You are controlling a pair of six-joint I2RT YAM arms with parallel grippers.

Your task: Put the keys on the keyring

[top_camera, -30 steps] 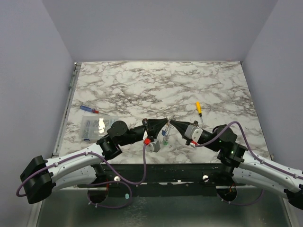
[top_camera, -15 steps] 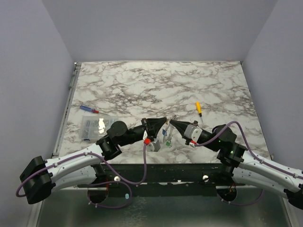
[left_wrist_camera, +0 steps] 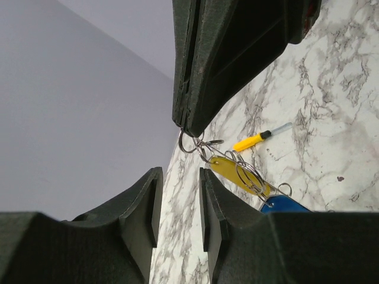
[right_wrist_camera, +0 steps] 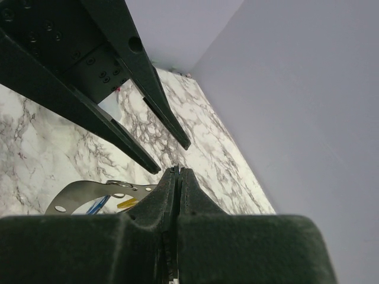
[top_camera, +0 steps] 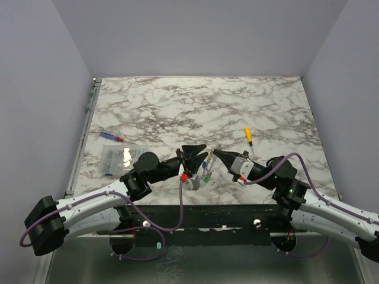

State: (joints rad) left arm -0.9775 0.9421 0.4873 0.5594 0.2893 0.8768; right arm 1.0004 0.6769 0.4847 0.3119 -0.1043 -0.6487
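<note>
silver keyring (left_wrist_camera: 188, 142), clamped in the right claw (right_wrist_camera: 178, 173) above the tabletop (top_camera: 177, 106) near the yellow screwdriver (left_wrist_camera: 251, 142), already carries keys (left_wrist_camera: 228, 168); threading seems underway, so the spread left claw (left_wrist_camera: 179, 174) should steady it.

No text, brand, number or sign can be read in any view. The clear plastic packet (top_camera: 114, 160) on the table (top_camera: 177, 106) bears white patches, too small to make out.
</note>
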